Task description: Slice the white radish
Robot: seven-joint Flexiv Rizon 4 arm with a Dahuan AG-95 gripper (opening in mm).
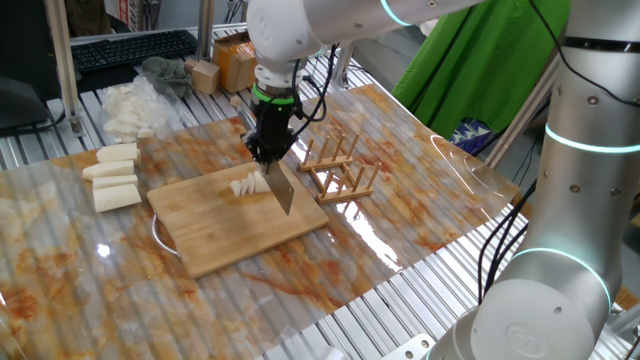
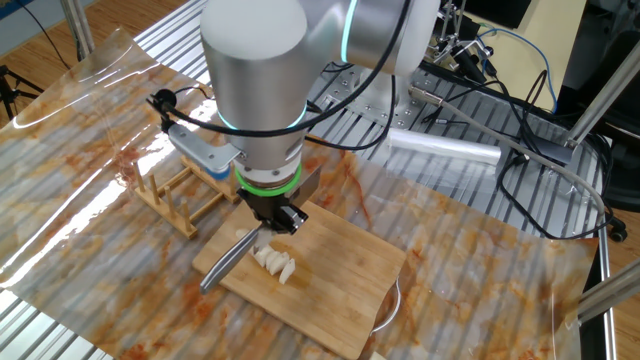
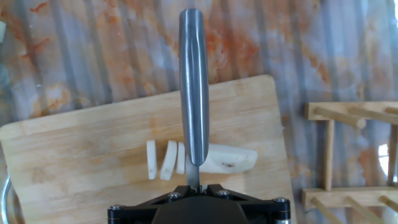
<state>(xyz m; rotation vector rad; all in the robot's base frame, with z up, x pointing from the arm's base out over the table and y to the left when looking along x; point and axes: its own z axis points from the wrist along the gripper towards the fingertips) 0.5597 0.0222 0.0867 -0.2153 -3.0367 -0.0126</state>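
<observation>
Gripper (image 1: 268, 150) was clamped tight on a knife (image 1: 281, 186), blade hanging down over the bamboo cutting board (image 1: 235, 225). White radish (image 3: 224, 159) lay on the board under the blade, three thin slices (image 3: 165, 160) already cut off beside the remaining chunk. Wooden rack (image 1: 338, 167) stood just beside the board.

The cutting board (image 1: 235, 222) lies on the bench (image 1: 420, 200) near the middle of one fixed view, and the white radish (image 1: 247, 185) lies on it, with cut slices at the left and the uncut piece at the right in the hand view. The knife (image 1: 281, 187) hangs from the gripper (image 1: 268, 148) above the radish. The wooden rack (image 1: 340, 170) stands right of the board, three radish chunks (image 1: 112, 177) lie left of it, and a crumpled plastic bag (image 1: 128, 105) lies behind them at upper left.
</observation>
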